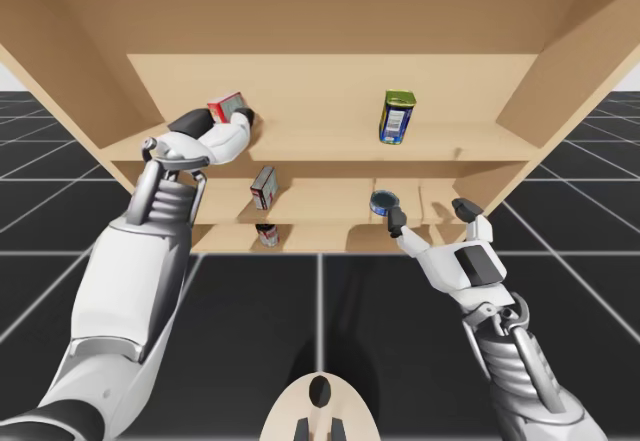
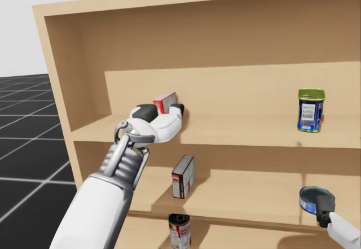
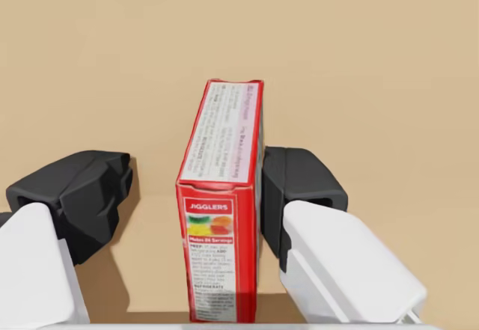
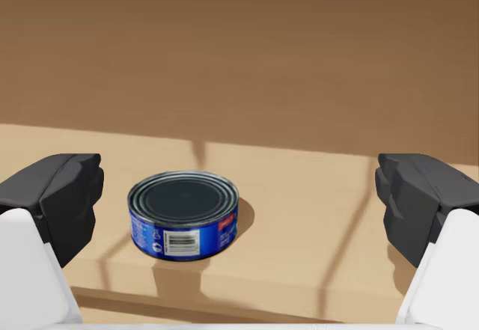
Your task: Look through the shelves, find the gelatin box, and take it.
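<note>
Lengthwise, red box (image 3: 222, 167) points straight ahead of left tool (image 3: 194, 185).

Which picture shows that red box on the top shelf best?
The left wrist view: the red box stands close up between the fingers of the left gripper. The high and head views show it partly hidden behind that gripper.

The gelatin box (image 3: 221, 203), slim and red with a white printed side, sits at the left end of the upper shelf (image 1: 330, 146), between my left gripper's (image 3: 196, 184) jaws, touching one, clear of the other.
</note>
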Controlling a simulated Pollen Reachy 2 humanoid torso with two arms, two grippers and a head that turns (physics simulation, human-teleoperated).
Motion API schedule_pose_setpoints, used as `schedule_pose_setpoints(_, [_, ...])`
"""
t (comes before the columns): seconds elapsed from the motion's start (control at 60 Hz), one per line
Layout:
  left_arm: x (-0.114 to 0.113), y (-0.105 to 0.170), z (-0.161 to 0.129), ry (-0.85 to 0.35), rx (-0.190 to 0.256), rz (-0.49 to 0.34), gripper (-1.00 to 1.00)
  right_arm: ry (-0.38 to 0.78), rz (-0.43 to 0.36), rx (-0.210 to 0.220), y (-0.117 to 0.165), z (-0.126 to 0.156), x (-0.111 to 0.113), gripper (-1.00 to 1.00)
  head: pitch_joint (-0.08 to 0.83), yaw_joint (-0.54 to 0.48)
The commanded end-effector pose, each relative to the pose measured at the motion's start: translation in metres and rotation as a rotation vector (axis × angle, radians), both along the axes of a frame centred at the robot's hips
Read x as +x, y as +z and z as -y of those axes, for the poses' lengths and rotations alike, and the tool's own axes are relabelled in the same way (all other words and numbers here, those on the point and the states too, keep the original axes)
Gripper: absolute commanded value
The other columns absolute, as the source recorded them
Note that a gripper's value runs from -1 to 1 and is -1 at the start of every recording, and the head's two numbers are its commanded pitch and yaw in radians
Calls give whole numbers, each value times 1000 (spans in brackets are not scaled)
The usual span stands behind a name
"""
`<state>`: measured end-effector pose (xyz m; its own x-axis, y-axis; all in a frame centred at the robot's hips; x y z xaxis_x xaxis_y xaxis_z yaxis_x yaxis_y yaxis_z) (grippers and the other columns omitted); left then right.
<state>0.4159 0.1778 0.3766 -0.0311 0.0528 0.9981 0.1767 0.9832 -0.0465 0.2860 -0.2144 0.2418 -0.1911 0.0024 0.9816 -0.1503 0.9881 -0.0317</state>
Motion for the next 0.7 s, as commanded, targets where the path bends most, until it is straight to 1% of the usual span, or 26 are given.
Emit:
schedule_pose_setpoints(0.017, [-2,4,7,21,43,-97,1000,0,-2,6,-1,-2,0,-1000,172,222])
schedule_pose_setpoints(0.167, [-19,20,8,13,51,-34,1000,-2,0,7,-1,-2,-1,-1000,171,220])
schedule_pose_setpoints(0.233, [-28,27,9,13,61,-7,1000,-2,0,8,0,-2,-1,-1000,169,220])
schedule_pose_setpoints(0.35, [-51,42,11,7,76,54,1000,-2,2,6,0,-2,-1,-1000,168,221])
schedule_pose_setpoints(0.433, [-70,48,11,1,79,74,1000,-3,4,9,0,-2,-1,-1000,171,220])
schedule_pose_setpoints(0.5, [-86,47,9,-4,90,78,1000,-7,9,10,1,-2,-2,-1000,173,221])
schedule_pose_setpoints(0.55, [-96,43,8,-10,94,78,1000,6,27,25,1,-2,-3,-1000,173,220])
schedule_pose_setpoints(0.567, [-101,41,7,-11,100,78,1000,-29,21,17,2,-2,-3,-1000,173,220])
schedule_pose_setpoints(0.6, [-107,38,5,-13,101,80,1000,-23,20,19,3,-2,-3,-1000,173,219])
schedule_pose_setpoints(0.617, [-116,34,3,-15,103,83,1000,-3,16,34,4,0,-4,-1000,173,219])
schedule_pose_setpoints(0.65, [-122,30,2,-19,107,85,1000,11,7,47,4,0,-5,-1000,174,218])
schedule_pose_setpoints(0.667, [-132,25,0,-21,115,87,1000,30,-5,58,5,2,-5,-1000,176,217])
schedule_pose_setpoints(0.7, [-139,21,-1,-19,120,92,1000,42,-11,62,5,3,-6,-1000,177,215])
